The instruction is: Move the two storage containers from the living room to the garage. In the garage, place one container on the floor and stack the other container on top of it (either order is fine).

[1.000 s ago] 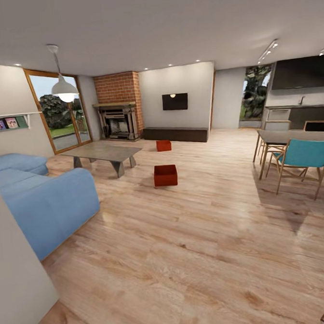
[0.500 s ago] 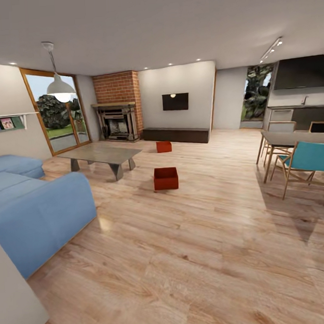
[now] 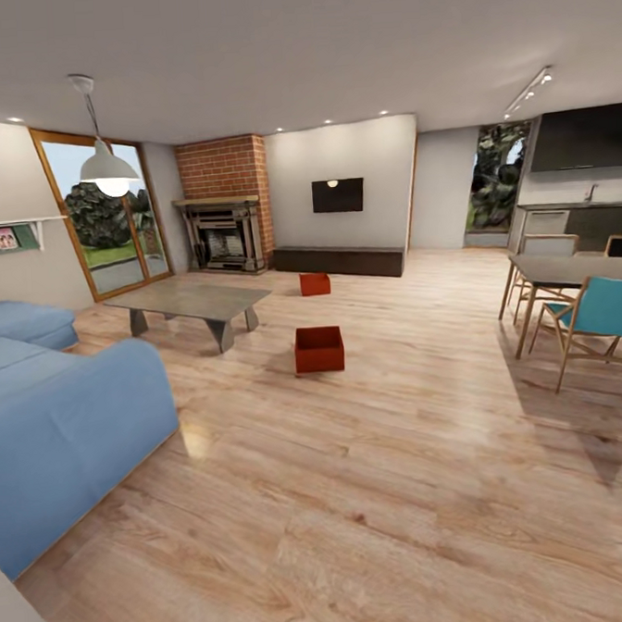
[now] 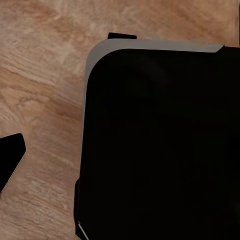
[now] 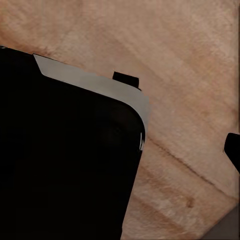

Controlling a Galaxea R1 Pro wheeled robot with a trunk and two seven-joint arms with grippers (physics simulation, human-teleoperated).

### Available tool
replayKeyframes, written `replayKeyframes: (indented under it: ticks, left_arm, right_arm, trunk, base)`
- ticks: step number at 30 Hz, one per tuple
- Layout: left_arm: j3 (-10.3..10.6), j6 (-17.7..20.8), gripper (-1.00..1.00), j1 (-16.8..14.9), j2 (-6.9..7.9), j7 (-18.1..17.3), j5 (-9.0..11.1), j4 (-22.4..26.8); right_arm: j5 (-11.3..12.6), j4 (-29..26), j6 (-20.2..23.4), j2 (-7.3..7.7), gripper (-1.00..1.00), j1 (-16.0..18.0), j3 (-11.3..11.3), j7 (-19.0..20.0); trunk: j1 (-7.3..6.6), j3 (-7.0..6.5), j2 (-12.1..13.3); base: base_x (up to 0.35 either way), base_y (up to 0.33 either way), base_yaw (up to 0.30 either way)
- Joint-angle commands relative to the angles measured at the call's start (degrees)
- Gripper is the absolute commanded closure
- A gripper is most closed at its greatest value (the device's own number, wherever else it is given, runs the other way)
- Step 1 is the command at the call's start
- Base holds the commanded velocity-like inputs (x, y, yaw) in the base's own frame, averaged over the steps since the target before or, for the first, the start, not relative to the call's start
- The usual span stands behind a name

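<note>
Two orange-red storage containers stand on the light wood plank floor (image 3: 389, 491) of the living room. The nearer container (image 3: 318, 349) is in the middle of the head view, open top up. The farther container (image 3: 315, 284) sits beyond it, in front of the low dark TV cabinet (image 3: 340, 259). Both are several steps ahead of me. One dark fingertip (image 4: 11, 159) of my left gripper shows at the edge of the left wrist view, over the wood floor. Another dark fingertip (image 5: 233, 150) shows at the edge of the right wrist view. I cannot tell how the jaws stand.
A blue sofa (image 3: 58, 412) fills the near left. A grey coffee table (image 3: 190, 301) stands left of the containers. On the right are a dining table (image 3: 568, 270) and a teal chair (image 3: 608, 313). A brick fireplace (image 3: 224, 229) and wall TV (image 3: 337, 195) line the back. My black base (image 4: 160, 145) shows below the wrists.
The whole head view has shifted: the camera has advanced into the room, so the sofa slid left and the nearer container looks slightly closer. The containers themselves have not moved.
</note>
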State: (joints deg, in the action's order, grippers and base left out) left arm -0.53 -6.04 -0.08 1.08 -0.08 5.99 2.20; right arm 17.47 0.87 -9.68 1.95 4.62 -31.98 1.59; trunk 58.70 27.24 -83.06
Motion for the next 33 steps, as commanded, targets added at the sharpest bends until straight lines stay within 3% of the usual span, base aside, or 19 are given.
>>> replayKeyframes:
  ticks: [1,33]
  left_arm:
    - [0.0,-0.1,-1.00,0.0,-0.01,0.0,0.5,0.0]
    - [0.0,-0.1,-1.00,0.0,0.00,0.0,0.5,0.0]
  right_arm:
    - [0.6,0.1,-0.3,-0.01,-1.00,0.0,-0.5,0.2]
    - [0.6,0.1,-0.3,-0.02,-1.00,0.0,-0.5,0.2]
  trunk:
    - [0.03,0.05,0.0]
    - [0.03,0.05,0.0]
  base:
    - [0.321,0.000,0.000]
    - [0.321,0.000,0.000]
